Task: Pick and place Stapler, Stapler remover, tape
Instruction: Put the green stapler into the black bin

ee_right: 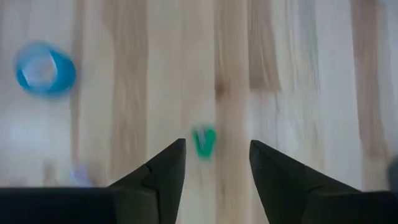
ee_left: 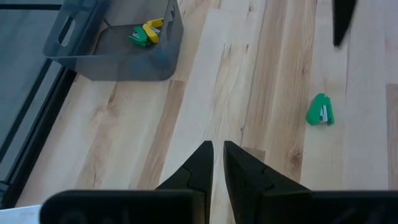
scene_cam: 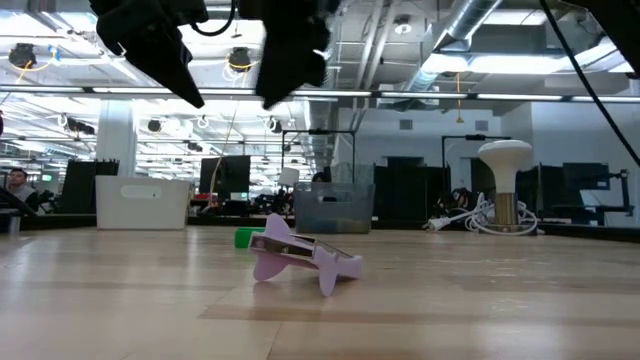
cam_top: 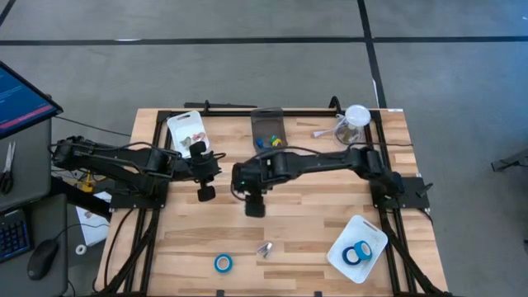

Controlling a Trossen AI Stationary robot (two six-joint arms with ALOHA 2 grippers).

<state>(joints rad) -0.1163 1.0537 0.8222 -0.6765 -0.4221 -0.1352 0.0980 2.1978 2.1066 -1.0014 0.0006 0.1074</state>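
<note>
One blue tape roll lies flat on the table near its near edge and also shows in the right wrist view. Two more blue rolls lie in a white tray. A pale purple staple remover rests on the wood beside the loose roll. A small green stapler lies under my right gripper, which hangs open above it at mid-table. My left gripper hovers shut just to its left, touching nothing.
The white tray sits at the near right corner. A grey bin with coloured items, a second white tray and a white lamp line the far edge. The loose blue roll and the staple remover lie between the grippers and the near edge.
</note>
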